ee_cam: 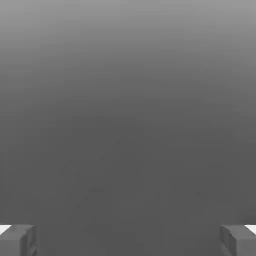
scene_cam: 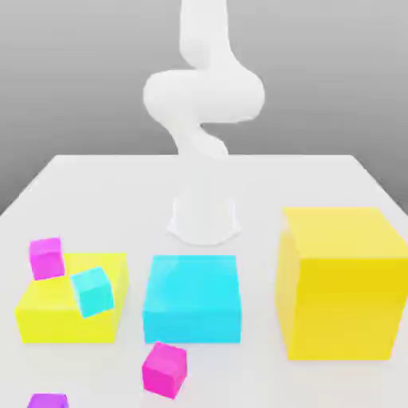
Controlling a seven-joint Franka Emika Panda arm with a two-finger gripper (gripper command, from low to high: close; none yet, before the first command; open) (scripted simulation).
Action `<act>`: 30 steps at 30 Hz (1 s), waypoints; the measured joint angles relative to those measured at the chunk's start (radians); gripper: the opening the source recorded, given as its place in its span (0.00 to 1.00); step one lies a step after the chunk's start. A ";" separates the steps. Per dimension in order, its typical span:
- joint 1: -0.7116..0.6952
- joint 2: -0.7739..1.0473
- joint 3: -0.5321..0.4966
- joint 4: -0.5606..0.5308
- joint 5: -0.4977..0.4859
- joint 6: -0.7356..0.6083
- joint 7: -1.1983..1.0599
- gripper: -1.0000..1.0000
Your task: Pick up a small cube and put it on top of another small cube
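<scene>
Arm (scene_cam: pixel 203 96): plain white, smooth, rounded links with bulbous joints, no visible markings, cables or screws. Base (scene_cam: pixel 205 219): white cylinder flaring to a wider foot on the bench. Fingers (ee_cam: pixel 17 240): grey, blocky, square-edged tips, each with a white patch at its outer upper corner.

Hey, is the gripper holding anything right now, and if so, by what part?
Nothing is held. The gripper is open, with only grey background between its fingertips.

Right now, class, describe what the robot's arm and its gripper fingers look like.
The arm is plain white with smooth, rounded, bulging segments rising from a round white base. No cables or markings show. In the hand view, the gripper has two blocky grey fingers with white patches.
</scene>
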 joint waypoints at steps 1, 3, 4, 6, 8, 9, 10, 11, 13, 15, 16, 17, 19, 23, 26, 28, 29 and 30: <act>-0.017 0.039 0.003 0.005 0.004 0.009 0.035 0.50; -0.049 0.114 0.011 0.013 0.013 0.027 0.101 0.50; -0.063 0.151 0.013 0.018 0.014 0.036 0.135 0.50; -0.087 0.224 0.015 0.026 0.015 0.054 0.205 0.50; -0.113 0.296 0.020 0.035 0.016 0.071 0.274 0.50; -0.125 0.332 0.021 0.039 0.016 0.080 0.310 0.50; -0.137 0.369 0.022 0.043 0.015 0.089 0.345 0.50; -0.149 0.405 0.023 0.047 0.014 0.098 0.381 0.50; -0.167 0.477 0.020 0.056 0.010 0.114 0.454 0.50; -0.184 0.550 0.016 0.065 0.006 0.131 0.527 0.50; -0.192 0.586 0.012 0.069 0.004 0.140 0.563 0.50; -0.208 0.623 0.013 0.074 0.003 0.148 0.598 0.50; -0.226 0.695 0.004 0.082 0.001 0.166 0.670 0.50; -0.249 0.840 -0.013 0.099 0.001 0.200 0.810 0.50; -0.254 0.949 -0.038 0.112 0.012 0.226 0.907 0.50; -0.257 1.022 -0.056 0.121 0.025 0.243 0.969 0.50; -0.258 1.058 -0.066 0.125 0.033 0.252 0.998 0.50; -0.260 1.095 -0.074 0.129 0.042 0.260 1.027 0.50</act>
